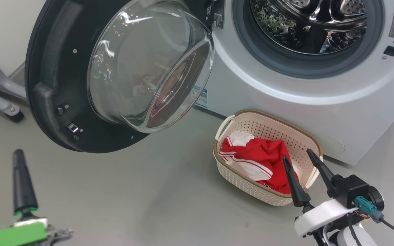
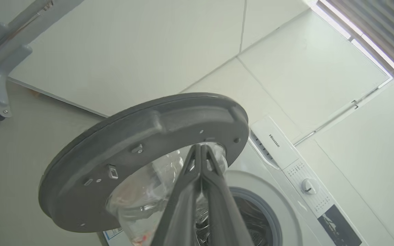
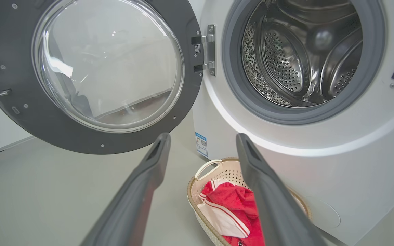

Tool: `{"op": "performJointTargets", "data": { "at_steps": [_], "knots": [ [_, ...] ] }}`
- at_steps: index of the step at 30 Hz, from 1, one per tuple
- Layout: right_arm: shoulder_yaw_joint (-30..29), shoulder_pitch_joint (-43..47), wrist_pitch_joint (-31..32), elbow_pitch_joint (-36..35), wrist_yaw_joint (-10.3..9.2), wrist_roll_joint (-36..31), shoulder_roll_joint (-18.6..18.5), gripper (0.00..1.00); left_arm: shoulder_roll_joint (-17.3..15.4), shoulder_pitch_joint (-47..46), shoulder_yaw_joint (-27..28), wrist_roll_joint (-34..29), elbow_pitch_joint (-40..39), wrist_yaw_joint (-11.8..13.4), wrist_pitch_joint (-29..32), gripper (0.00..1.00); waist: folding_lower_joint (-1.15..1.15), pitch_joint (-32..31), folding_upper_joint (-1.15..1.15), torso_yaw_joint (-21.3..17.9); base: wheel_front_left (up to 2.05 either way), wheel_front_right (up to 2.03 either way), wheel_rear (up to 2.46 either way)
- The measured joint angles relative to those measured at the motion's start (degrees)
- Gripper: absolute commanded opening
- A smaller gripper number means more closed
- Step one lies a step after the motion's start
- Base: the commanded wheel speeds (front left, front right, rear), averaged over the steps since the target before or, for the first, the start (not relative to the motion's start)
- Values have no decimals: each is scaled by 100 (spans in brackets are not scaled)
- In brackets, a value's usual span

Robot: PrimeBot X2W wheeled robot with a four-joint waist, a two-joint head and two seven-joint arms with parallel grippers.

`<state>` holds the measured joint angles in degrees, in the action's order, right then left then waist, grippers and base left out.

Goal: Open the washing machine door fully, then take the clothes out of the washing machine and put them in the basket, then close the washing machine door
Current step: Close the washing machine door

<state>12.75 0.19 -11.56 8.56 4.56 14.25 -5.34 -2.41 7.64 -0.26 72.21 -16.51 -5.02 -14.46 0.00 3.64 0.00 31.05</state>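
Washing machine door (image 1: pixel 60 85): swung wide to the left of the washing machine (image 1: pixel 286 102), glass bowl facing the room; drum (image 1: pixel 306 24) shows bare steel, no garment seen in it. Clothes (image 1: pixel 258 157): red and white, heaped in the basket (image 1: pixel 245 186) on the floor just before the washer front. Right gripper (image 1: pixel 298 155): jaws spread, empty, over the basket's near end. Left gripper (image 2: pixel 201 148): jaws pressed together, holding nothing, low, near the door's free edge. Step judged in hand: closing the door; push with the left fingers on the black rim far from the hinge, not on the glass; follow the arc until the latch catches; keep the right arm out of the swing.
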Motion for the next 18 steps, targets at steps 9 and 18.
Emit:
{"op": "performJointTargets", "data": {
  "at_steps": [9, 18],
  "knots": [
    [-71, -85, 85, -201, -27, -1, -108, 100, 1, -662, 1513, 1524, 81, -89, -1, 0, 0, 216, 0, 11, 0, 0, 0],
    [-119, -142, 219, -391, -62, -38, -276, 100, -679, -1549, 2028, 2370, 1280, 199, 653, 0, 0, 535, 0, 5, 0, 0, 0]
  ]
}}
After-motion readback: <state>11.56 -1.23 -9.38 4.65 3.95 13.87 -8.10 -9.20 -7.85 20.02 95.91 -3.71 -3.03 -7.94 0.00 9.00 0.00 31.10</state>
